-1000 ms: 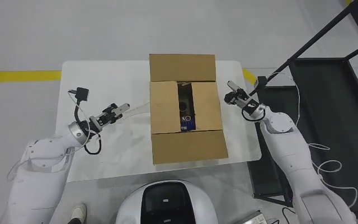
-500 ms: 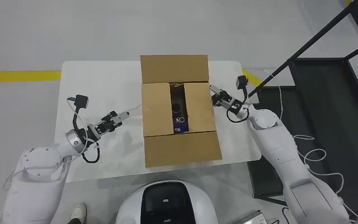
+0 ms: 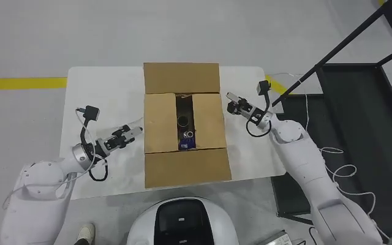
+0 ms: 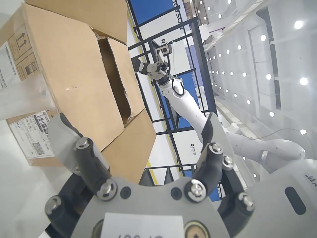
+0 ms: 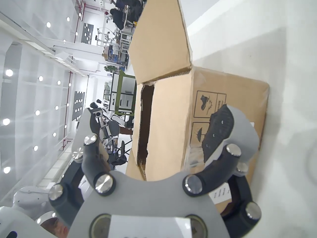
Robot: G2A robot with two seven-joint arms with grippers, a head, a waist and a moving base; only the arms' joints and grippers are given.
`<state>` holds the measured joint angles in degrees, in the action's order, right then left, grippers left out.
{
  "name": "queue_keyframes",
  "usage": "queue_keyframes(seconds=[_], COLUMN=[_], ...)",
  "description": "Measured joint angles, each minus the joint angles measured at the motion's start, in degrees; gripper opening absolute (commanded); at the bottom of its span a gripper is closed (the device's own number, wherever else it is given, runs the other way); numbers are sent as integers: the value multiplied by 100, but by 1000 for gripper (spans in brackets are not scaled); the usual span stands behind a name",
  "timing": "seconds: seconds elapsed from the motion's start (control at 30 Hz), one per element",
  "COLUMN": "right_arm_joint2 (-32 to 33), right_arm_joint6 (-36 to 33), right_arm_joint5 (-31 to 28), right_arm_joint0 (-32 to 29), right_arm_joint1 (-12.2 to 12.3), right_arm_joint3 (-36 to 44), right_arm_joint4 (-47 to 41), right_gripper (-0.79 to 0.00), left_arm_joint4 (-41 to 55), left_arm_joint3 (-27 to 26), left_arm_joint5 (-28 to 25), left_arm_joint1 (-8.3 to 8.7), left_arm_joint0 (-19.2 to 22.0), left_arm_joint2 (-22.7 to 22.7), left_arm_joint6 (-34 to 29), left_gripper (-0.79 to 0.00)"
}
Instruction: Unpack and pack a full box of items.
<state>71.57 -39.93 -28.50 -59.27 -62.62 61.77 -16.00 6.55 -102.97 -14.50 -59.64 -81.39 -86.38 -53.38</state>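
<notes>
I see the brown cardboard box (image 3: 160, 122) at the centre of the white bench (image 3: 104, 92). 2 flaps are folded out, and dark items (image 3: 185, 127) show in the gap. The left pincer (image 3: 137, 130) is wide open and empty, just beside the left wall. The right pincer (image 3: 229, 101) is wide open and empty, just beside the right wall.

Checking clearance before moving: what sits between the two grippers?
The cardboard box, its top partly open, stands between the left gripper and the right gripper, as the top view shows.
</notes>
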Motion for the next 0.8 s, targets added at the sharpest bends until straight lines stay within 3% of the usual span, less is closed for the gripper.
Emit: queue_keyframes(seconds=[0.23,0.4,0.6,0.8], right_arm_joint2=[843,809,349,186], right_arm_joint6=[-568,-738,-293,-161], right_arm_joint5=[938,1702,2118,2211], right_arm_joint0=[-1255,-1854,-1830,-1698], right_arm_joint1=[268,303,222,176], right_arm_joint3=[2063,3193,3503,3392], right_arm_joint4=[-89,-53,28,-128], right_gripper=[0,0,0,0], left_arm_joint4=[117,587,845,1157], left_arm_joint3=[401,1136,1829,2021], left_arm_joint5=[-107,-385,-617,-690], left_arm_joint1=[64,109,157,182], left_arm_joint0=[507,1160,1725,1804], left_arm_joint2=[193,328,423,345], left_arm_joint6=[-1112,-2227,-3002,-2854], left_gripper=[0,0,0,0])
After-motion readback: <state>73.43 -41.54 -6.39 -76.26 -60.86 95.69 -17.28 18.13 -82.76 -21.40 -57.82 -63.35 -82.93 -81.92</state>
